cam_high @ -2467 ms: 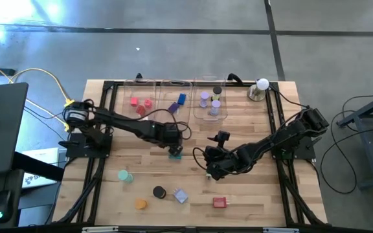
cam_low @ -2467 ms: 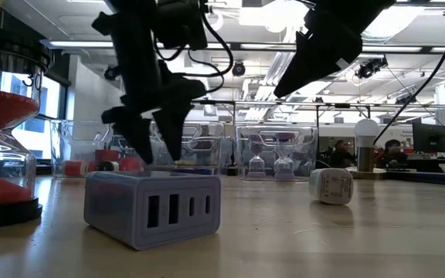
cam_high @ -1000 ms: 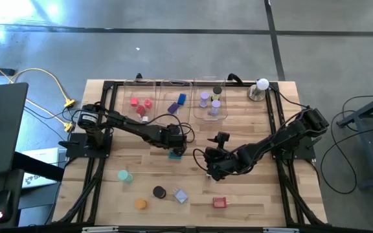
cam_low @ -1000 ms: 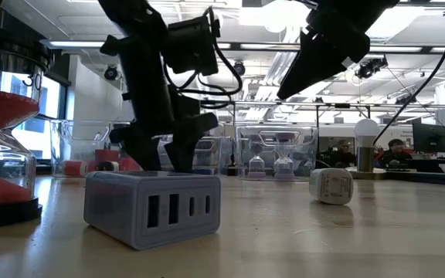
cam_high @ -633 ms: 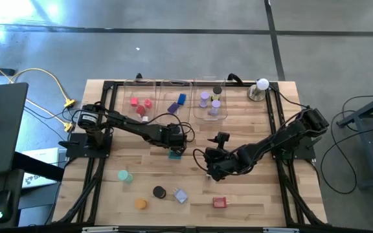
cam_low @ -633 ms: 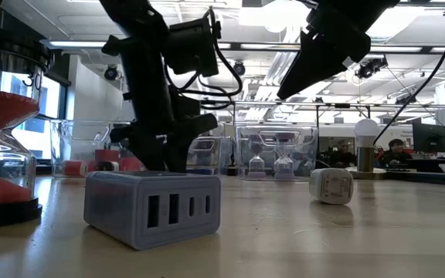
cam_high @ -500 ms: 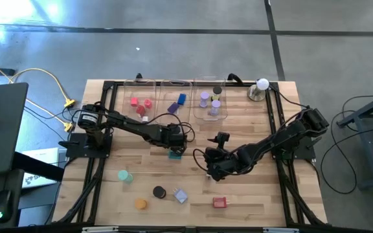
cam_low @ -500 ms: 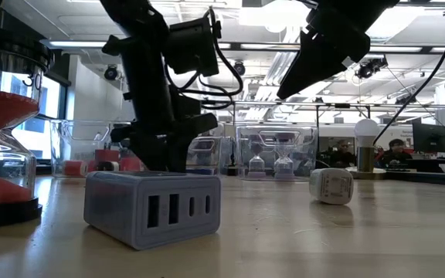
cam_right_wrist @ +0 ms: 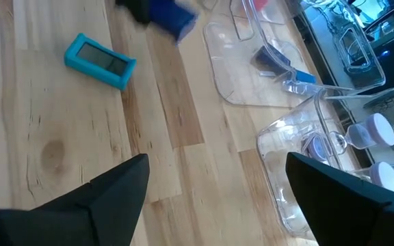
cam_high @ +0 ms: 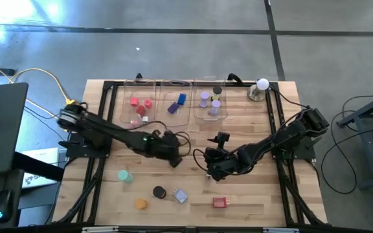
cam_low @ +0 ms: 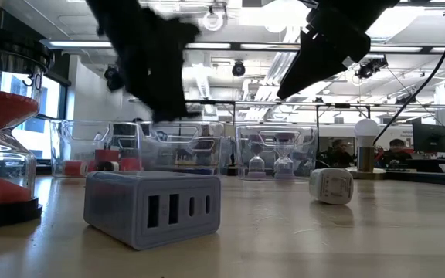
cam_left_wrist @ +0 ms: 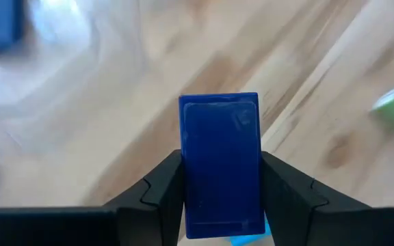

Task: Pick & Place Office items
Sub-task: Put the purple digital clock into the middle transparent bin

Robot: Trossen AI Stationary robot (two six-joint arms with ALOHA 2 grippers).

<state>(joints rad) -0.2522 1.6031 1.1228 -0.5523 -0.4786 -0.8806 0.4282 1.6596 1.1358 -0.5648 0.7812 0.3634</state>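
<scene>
A: Office items, loose on the table [cam_high: 251,188], high view: one teal disc [cam_high: 125,175], one black disc [cam_high: 159,192], one orange piece [cam_high: 140,204], one pale lilac block [cam_high: 180,196], one red block [cam_high: 219,202]. Five counted.

B: And in the trays?

A: Three clear trays [cam_high: 175,103] along the far edge. Left tray: about three red or pink pieces [cam_high: 141,103]. Middle tray: one purple [cam_high: 172,108], one blue [cam_high: 182,99]. Right tray: two lilac pieces [cam_high: 207,102] and one black disc [cam_high: 217,90]. Exact counts there are hard to make out.

B: Claws?

A: Left claw [cam_left_wrist: 222,198] is closed on one dark blue block [cam_left_wrist: 221,164], fingers pressing its two sides, held up off the table. In the high view that block is hidden under the arm, and the arm is a blur in the low view. Right claw [cam_right_wrist: 214,188] stands wide apart and empty near the table's middle.

B: Anything else?

A: One teal block with a grey face [cam_right_wrist: 100,60] lies flat on the table in the right wrist view. One white ball on a metal base [cam_high: 260,88] sits at the far right corner. No readable writing anywhere except "30" on the top of the red sand timer.
</scene>
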